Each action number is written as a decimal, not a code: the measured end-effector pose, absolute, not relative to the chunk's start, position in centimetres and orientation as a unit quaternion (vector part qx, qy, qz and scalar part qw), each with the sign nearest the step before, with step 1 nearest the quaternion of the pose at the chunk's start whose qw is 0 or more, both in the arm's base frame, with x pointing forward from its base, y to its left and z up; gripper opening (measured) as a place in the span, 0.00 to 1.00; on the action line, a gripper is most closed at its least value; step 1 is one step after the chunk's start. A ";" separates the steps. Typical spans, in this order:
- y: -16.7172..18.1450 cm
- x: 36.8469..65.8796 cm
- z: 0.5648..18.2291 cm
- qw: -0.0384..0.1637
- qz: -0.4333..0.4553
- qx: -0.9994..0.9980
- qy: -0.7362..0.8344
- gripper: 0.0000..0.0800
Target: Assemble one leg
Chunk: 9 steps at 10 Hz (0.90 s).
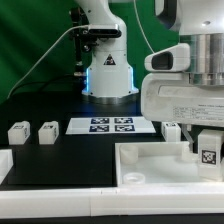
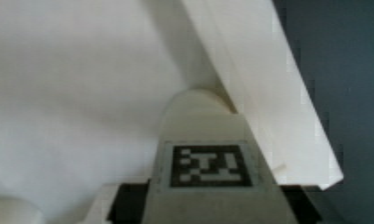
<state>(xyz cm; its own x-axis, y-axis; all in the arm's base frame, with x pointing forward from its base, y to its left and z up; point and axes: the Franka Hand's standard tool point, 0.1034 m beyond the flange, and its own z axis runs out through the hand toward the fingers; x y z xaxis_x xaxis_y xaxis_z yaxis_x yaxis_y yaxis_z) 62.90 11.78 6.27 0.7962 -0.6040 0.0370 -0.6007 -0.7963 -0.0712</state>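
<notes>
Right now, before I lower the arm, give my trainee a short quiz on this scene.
1. True or false: the jaws are empty.
2. How many loose white blocks lie on the exterior view's left of the marker board? A one, B two, C four.
3. Fill in: the marker board lies between the white tray and the robot's ____.
Key: 1 false, they grip the leg; 2 B; 3 base.

The white leg [image 1: 207, 150] is showing a black-and-white square tag [image 2: 212, 165]; the tray [image 1: 150, 195] is looking white, the counter [image 1: 70, 160] black.
</notes>
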 end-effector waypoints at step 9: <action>12.2 62.8 5.8 0.062 -0.025 -0.807 0.587 0.69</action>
<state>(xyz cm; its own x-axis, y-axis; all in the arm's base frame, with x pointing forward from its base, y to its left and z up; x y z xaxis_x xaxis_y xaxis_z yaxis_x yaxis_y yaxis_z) 62.80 12.16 5.83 0.3103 -0.9501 -0.0324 -0.9440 -0.3040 -0.1284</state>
